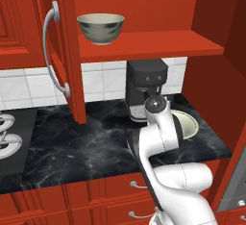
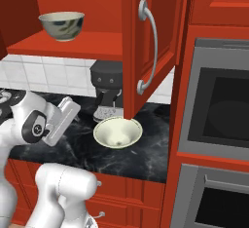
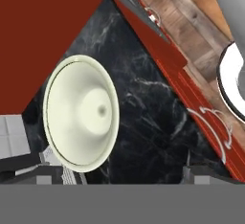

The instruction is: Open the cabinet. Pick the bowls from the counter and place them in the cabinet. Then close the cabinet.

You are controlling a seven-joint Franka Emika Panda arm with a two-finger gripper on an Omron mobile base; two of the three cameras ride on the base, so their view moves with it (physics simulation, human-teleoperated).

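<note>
you are looking at a job half done: the deeper cream ceramic bowl with dark bluish marks is already sitting on the red shelf of the red wooden wall cabinet, toward the shelf's left end, while the wider, shallower cream bowl with the dark green rim is waiting on the black marble tabletop, near its right end and toward the back edge. your claw is hanging over that bowl with its jaws spread wide and nothing between them; the two dark fingertips are standing either side of bare marble, just beside the bowl rather than over its rim.

the likely slip, as you go down, is closing on nothing or clipping the thin sloping wall so that the bowl is skating across the smooth marble or tipping. a shallow bowl is giving the pads little to bite on.

the open right cabinet door with its long curved silver handle is hanging to the right of the bowl, so a lift drifting right is risking a knock against its lower edge. the dark grey coffee machine is standing just behind the bowl against the white tiled wall, narrowing your approach from the back. the left door is also standing open, and the steel oven is flanking the tabletop's right end.
</note>
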